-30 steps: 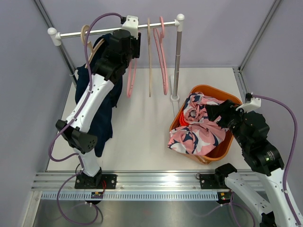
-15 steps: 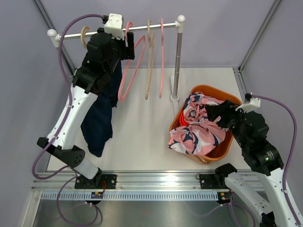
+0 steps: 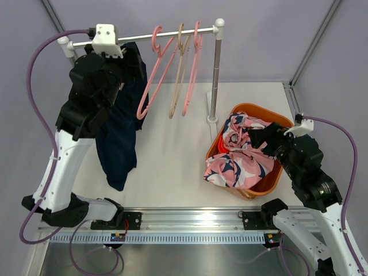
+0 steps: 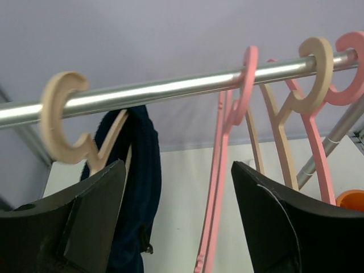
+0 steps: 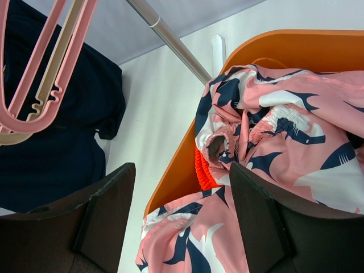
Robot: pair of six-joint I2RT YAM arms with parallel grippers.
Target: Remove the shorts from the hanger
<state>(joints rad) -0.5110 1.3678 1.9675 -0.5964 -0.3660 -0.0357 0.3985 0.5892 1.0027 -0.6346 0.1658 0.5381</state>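
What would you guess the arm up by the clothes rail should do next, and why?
Probably lower the left pincer onto the dark navy shorts and close on the fabric. They are the only shorts on a hanger, the tan hanger at the left end of the rail; the three hangers beside it are bare, and the pincer stands open, holding nothing.
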